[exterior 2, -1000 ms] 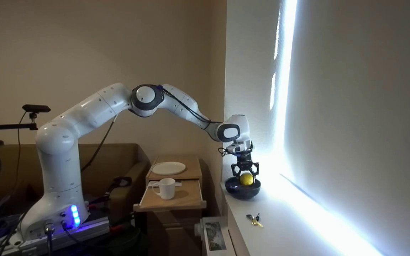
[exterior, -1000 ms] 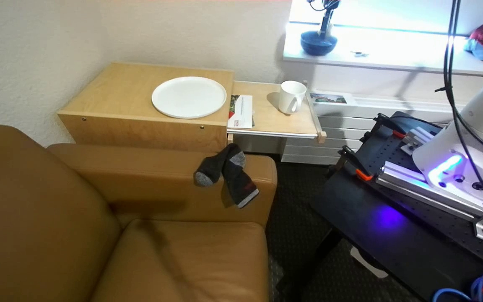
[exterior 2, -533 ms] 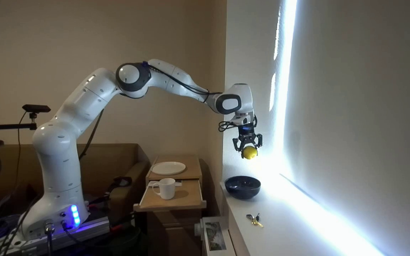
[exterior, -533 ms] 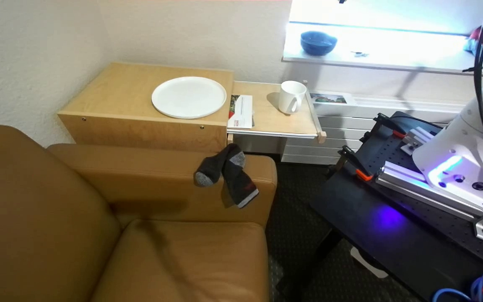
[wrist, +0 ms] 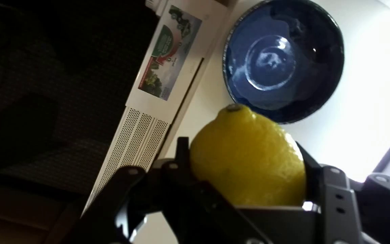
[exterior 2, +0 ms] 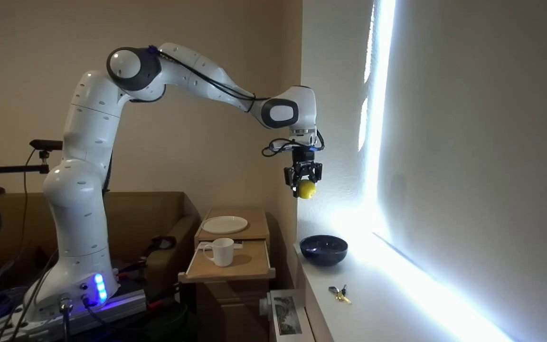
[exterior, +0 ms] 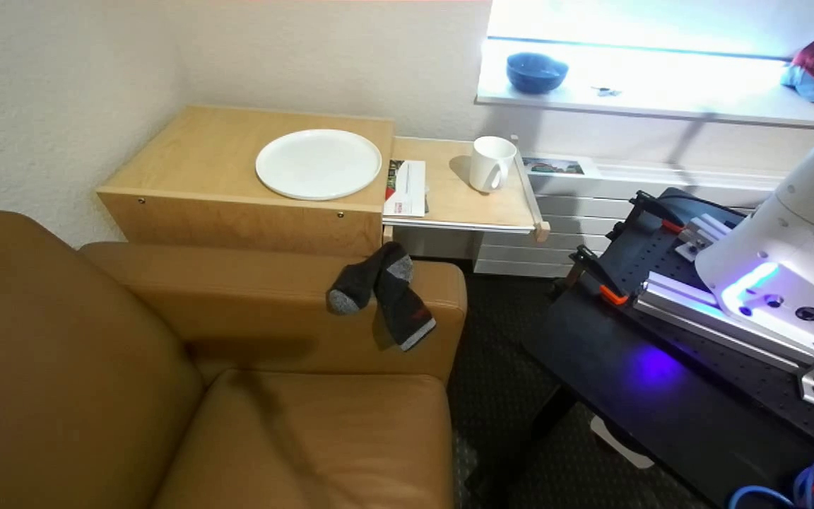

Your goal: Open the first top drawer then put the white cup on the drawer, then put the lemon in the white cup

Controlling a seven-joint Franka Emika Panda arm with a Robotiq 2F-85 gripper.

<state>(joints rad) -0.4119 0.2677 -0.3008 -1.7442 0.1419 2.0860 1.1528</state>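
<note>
The lemon (wrist: pixel 245 149) is yellow and fills the space between the dark fingers (wrist: pixel 183 149) in the wrist view, pressed from both sides. In an exterior view my gripper (exterior 2: pixel 306 188) hangs in the air, shut on it, above and to the left of the dark blue bowl. The first top drawer (exterior: pixel 458 206) is pulled out of the pale wooden cabinet. On its tan surface the white cup (exterior: pixel 486 164) stands upright, its handle showing in both exterior views. The gripper is well above the drawer and off to its right in the exterior view that shows it.
The dark blue bowl (wrist: pixel 269 84) sits on the window sill (exterior 2: pixel 373 304), near keys (exterior 2: pixel 340 294). A white plate (exterior: pixel 319 164) rests on the cabinet top and a leaflet (exterior: pixel 407 187) lies in the drawer. Below the sill is a radiator (exterior: pixel 555 247); a sofa (exterior: pixel 273 297) stands alongside.
My gripper has lifted the lemon up out of the bowl, then shifted left toward the robot base in an exterior view. The cup and drawer have stayed put.
</note>
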